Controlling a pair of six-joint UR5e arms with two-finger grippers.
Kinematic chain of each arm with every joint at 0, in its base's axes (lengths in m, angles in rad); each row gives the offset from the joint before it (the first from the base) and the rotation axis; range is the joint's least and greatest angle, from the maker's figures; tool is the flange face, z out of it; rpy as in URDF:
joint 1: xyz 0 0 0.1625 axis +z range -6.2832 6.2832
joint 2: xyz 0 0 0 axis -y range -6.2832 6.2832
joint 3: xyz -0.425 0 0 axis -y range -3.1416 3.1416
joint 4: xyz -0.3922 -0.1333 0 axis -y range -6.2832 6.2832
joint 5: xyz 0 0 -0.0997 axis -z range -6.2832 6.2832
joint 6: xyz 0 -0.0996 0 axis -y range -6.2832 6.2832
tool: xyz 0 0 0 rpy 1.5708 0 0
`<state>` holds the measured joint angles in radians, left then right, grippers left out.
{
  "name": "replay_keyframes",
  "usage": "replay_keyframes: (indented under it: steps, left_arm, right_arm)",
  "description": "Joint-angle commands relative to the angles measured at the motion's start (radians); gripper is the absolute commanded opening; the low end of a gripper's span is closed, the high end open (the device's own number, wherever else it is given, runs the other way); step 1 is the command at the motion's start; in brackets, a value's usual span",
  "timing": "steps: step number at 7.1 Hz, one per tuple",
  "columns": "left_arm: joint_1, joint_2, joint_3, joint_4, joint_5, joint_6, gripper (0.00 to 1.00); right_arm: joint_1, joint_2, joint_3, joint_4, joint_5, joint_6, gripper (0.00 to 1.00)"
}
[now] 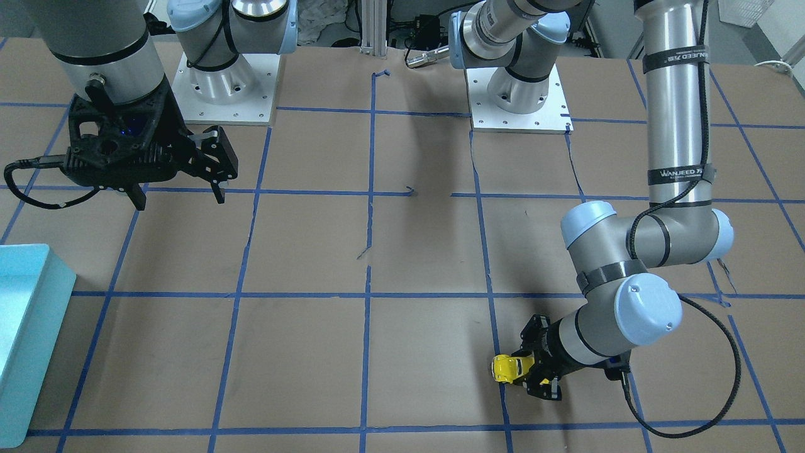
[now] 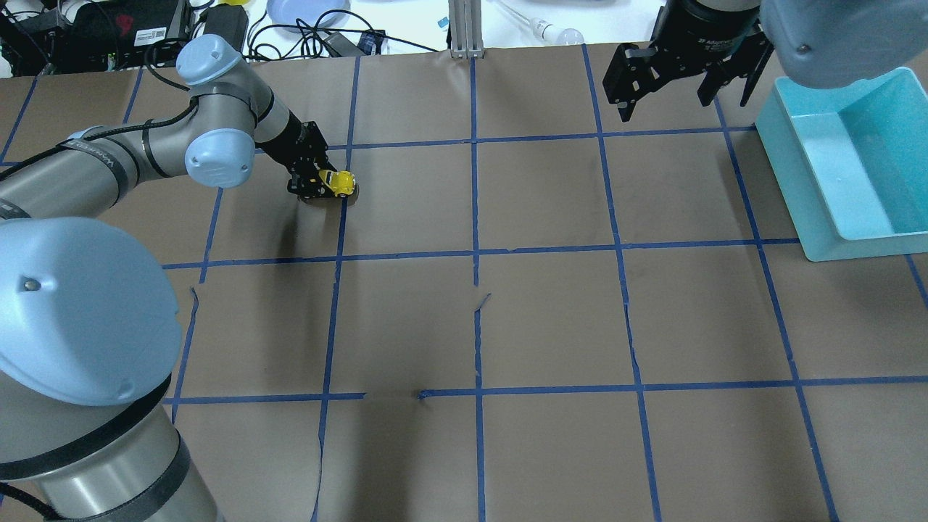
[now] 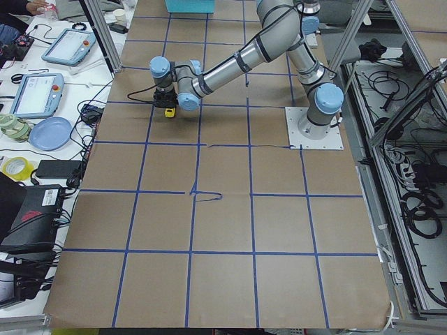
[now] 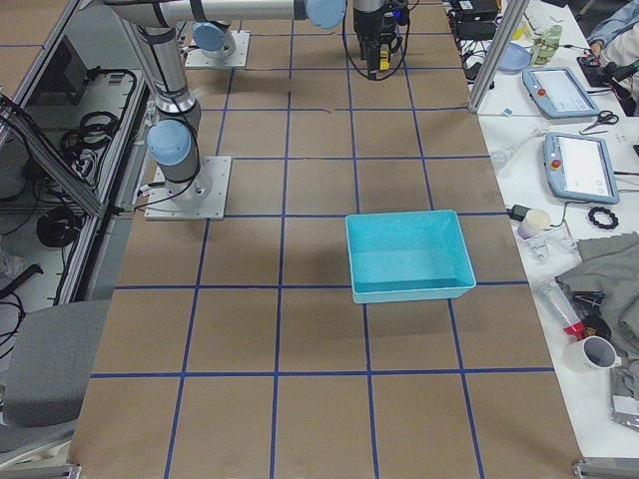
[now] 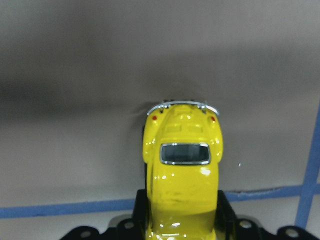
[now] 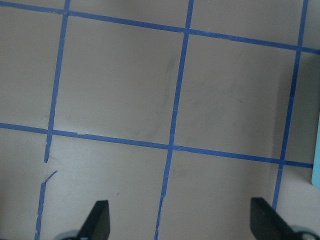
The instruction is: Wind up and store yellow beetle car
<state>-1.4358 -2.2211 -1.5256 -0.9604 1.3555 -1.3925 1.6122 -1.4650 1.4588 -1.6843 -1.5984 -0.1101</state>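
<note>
The yellow beetle car (image 2: 341,182) is tiny, with dark windows and a silver bumper. My left gripper (image 2: 328,184) is shut on it and holds it low over the brown paper, far left of the table. In the left wrist view the car (image 5: 182,165) sticks out between the black fingers (image 5: 226,216), bumper pointing away. It also shows in the front view (image 1: 503,367), gripped by the left gripper (image 1: 519,368). I cannot tell whether its wheels touch the paper. My right gripper (image 2: 663,101) is open and empty, hanging above the table beside the bin.
A light blue open bin (image 2: 801,185) stands at the far right of the table; it also shows in the front view (image 1: 28,327) and the right-side view (image 4: 409,289). Brown paper with blue tape grid lines (image 2: 475,254) covers the table. Clutter lies beyond the far edge.
</note>
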Motion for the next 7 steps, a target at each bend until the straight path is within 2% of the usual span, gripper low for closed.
replay_keyframes:
  steps: [1,6,7]
  left_arm:
    - [0.043,0.001,0.001,0.002,0.034,0.054,0.0]
    - [0.149,-0.002,-0.005,0.003,0.037,0.21,0.0]
    - [0.153,-0.005,-0.007,0.003,0.062,0.21,0.0]
  right_arm:
    - [0.0,0.0,0.0,0.0,0.0,0.001,1.0]
    - [0.0,0.0,0.0,0.0,0.0,0.001,1.0]
    - [0.0,0.0,0.0,0.0,0.0,0.001,1.0]
